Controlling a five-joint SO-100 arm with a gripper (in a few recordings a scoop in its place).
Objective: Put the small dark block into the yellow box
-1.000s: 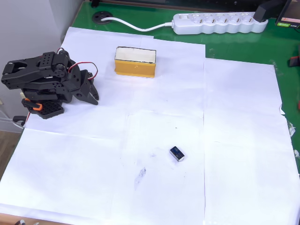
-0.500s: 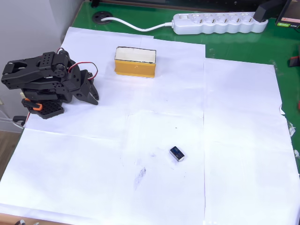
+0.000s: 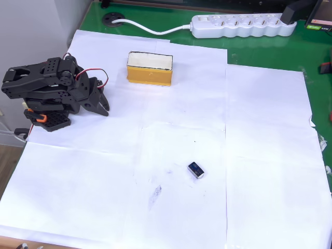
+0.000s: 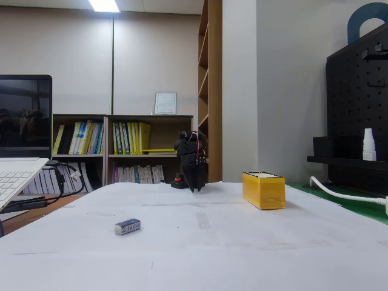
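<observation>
Pincer (image 3: 102,107) is sitting folded by its base, fingers seemingly together and gripping nothing, so every step is waiting: the small dark block (image 3: 195,169) is lying well apart from it, the yellow box (image 3: 149,68) nearer; white paper (image 3: 259,155) is covering the green worktop (image 3: 249,46), bookshelves (image 4: 121,148) behind

The black arm is folded at the far side of the paper-covered worktop (image 4: 242,242), its end effector (image 4: 195,185) pointing down. The yellow box (image 4: 264,190) sits to its right and nearer the camera; the small dark block (image 4: 128,227) lies left of it, well forward.
</observation>
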